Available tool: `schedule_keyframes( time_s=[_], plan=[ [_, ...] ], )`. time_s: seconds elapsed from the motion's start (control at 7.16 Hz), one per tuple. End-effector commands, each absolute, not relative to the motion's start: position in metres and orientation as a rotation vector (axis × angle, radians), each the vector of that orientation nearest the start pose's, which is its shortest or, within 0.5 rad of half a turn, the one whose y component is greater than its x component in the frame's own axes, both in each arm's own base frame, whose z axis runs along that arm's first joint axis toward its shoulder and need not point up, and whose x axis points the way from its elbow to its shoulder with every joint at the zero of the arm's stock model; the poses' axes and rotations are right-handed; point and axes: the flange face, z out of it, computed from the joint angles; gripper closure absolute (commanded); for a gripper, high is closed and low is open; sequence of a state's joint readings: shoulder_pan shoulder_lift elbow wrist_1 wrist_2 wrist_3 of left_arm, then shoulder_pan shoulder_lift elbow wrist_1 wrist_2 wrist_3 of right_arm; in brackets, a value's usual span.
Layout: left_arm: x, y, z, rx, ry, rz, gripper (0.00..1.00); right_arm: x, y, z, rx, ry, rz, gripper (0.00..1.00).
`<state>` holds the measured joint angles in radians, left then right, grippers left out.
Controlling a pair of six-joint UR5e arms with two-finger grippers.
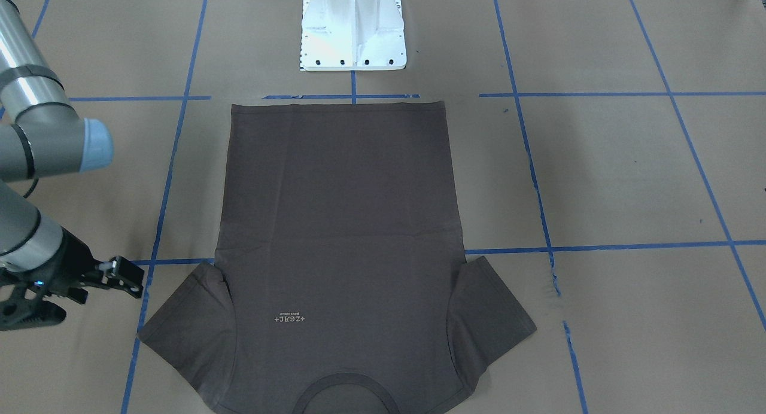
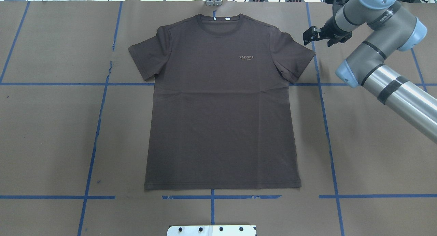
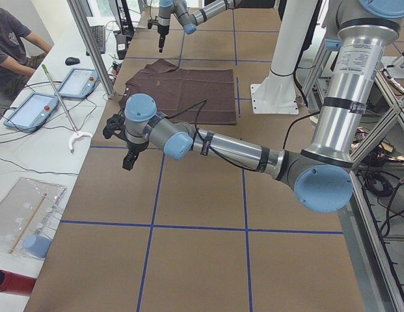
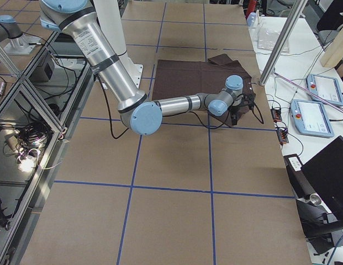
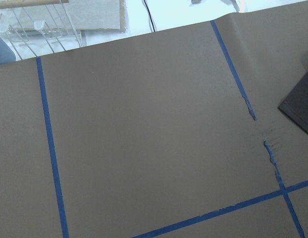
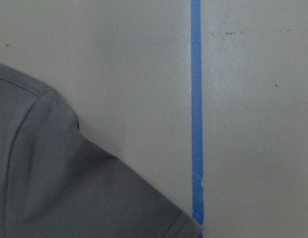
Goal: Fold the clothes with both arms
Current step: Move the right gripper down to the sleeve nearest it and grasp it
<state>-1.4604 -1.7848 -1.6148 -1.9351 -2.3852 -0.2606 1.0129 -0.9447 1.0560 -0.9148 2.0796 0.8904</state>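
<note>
Hem nearest the robot, collar at 12 o'clock, the T-shirt (image 2: 222, 109) lies flat on the counter (image 2: 51, 144); right pincer (image 2: 311, 35) hovers beside its 2 o'clock sleeve (image 2: 293, 55), left pincer (image 3: 127, 148) apart toward 10 o'clock, open or closed I cannot tell, so both should probably pinch sleeve edges squarely together.

One T-shirt (image 2: 222, 109), two robot arms (image 3: 234, 149), one pedestal (image 1: 353, 31)

Brown paper (image 2: 51, 133) crossed by blue tape lines (image 2: 51, 197) covers the table (image 1: 628, 174). Beside the paper, a white bench (image 3: 32, 149) carries two tablets (image 3: 78, 82).
</note>
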Motion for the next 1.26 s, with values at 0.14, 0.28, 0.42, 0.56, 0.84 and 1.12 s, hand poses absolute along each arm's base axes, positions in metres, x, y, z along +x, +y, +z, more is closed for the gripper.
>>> schedule_keyframes(
  time_s=[0.14,0.28,0.42,0.56,0.84,1.12],
  plan=[
    [0.005,-0.594,0.474,0.432,0.879,0.114,0.0,-0.356,-0.696,0.483,0.22,-0.821,0.12,0.02],
    [0.005,-0.594,0.474,0.434,0.879,0.115,0.0,-0.361,-0.694,0.483,0.217,-0.822,0.113,0.05],
    [0.005,-0.594,0.474,0.432,0.879,0.114,0.0,-0.362,-0.693,0.485,0.213,-0.819,0.113,0.08],
    [0.004,-0.594,0.474,0.434,0.879,0.113,0.0,-0.366,-0.695,0.483,0.213,-0.814,0.113,0.12],
    [0.004,-0.593,0.472,0.438,0.88,0.117,0.0,-0.368,-0.696,0.482,0.21,-0.813,0.112,0.16],
    [0.004,-0.592,0.47,0.442,0.88,0.12,0.0,-0.372,-0.7,0.479,0.211,-0.809,0.113,0.18]
  ],
)
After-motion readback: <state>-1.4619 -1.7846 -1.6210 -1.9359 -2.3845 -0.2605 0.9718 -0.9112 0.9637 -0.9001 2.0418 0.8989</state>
